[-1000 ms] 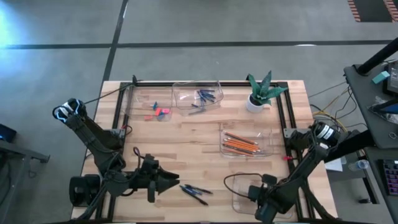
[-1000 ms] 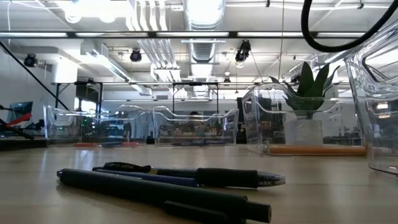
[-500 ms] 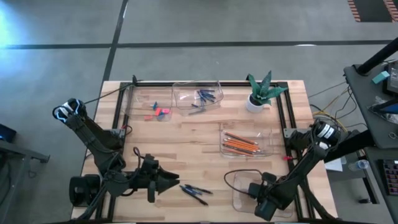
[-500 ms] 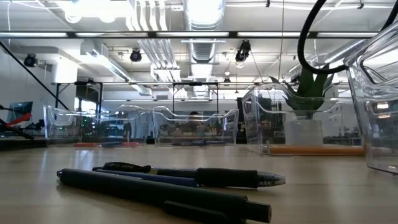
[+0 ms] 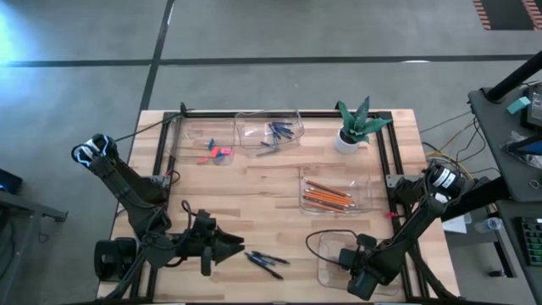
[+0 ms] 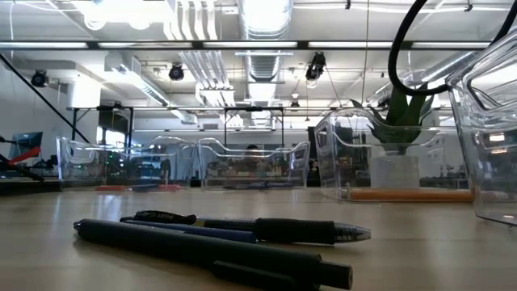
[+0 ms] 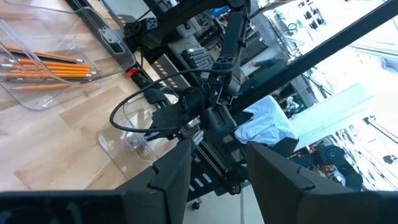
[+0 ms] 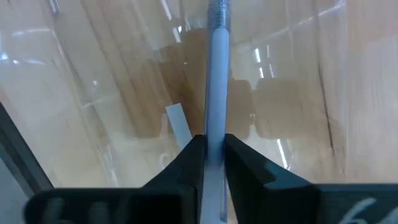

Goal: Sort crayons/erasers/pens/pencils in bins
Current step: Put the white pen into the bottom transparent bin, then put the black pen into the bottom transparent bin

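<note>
Near front edge, R side: right gripper (image 8: 211, 155) is down over the front-right bin (image 5: 323, 263), fingers narrow, pinching a pale blue pen (image 8: 216, 93) between the tips; pen shaft runs straight out from the tips above the clear bin floor.
Right arm: reaches in from the table's R edge to the near R corner, a black cable looping over the bin.
Left gripper (image 5: 235, 246): at the near-left part of the table, pointing toward the loose pens, fingers partly open, nothing between them (its wrist cam looks across at the other arm).
Loose pens (image 5: 266, 262): two black ones and a blue one lying together on bare wood just beside the left gripper tips, between the two arms; in the low view they lie flat, close up, one behind the other.
Pencil bin (image 5: 364, 203): mid-right, holds the orange pencils (image 5: 328, 196) in a loose fan.
Pen bin (image 5: 251, 129): far centre, blue pens (image 5: 280, 131) inside, one stick looks to lie at its near rim.
Eraser bin (image 5: 185, 142): far left, pink erasers (image 5: 222, 152) w/ a small blue one just beside them.
Potted plant (image 5: 355, 124): far right, beside the pen bin, upright in a white pot.
Table (image 5: 254, 191): light wood planks, black frame rails at L and R edges.
</note>
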Robot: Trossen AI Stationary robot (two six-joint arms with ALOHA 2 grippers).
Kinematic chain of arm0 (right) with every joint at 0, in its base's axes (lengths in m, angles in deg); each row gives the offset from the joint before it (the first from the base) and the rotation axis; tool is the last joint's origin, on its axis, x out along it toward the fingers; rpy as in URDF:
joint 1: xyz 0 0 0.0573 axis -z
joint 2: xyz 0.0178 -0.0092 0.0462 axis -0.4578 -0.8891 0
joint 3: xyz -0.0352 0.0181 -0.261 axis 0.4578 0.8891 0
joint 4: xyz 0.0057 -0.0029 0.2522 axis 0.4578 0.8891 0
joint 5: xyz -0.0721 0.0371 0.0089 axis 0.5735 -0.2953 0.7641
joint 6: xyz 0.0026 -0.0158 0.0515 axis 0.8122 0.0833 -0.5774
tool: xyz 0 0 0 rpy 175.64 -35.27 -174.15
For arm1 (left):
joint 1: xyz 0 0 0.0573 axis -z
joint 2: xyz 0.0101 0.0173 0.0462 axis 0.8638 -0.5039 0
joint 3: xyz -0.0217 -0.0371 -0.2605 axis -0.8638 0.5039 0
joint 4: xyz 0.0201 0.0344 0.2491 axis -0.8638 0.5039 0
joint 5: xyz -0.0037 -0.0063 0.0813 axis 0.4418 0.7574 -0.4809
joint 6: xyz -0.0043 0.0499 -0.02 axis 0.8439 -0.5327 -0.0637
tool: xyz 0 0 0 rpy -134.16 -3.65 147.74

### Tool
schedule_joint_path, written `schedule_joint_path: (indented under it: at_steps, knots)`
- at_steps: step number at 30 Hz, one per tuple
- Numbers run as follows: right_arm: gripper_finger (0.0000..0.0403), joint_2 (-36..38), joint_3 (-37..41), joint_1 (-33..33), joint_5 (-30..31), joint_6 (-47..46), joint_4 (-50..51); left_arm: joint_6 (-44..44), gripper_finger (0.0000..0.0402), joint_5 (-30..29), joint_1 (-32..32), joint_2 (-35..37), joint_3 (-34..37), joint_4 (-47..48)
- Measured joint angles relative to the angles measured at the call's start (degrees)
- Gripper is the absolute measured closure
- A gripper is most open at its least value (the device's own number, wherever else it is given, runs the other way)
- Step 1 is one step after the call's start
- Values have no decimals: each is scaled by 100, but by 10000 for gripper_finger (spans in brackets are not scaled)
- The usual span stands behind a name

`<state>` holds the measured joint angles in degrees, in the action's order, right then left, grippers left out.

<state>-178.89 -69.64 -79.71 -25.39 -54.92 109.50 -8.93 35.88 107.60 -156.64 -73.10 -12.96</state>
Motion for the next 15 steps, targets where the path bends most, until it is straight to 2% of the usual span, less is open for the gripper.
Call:
schedule_joint_path:
  at_steps: [10, 15]
  knots:
    - [274, -6, -44, 0, 18, 73, 28, -4, 260, 0, 0, 0, 0, 2]
    - [250, 31, -290, 2, -7, 110, 558, -4, 260, 0, 0, 0, 0, 2]
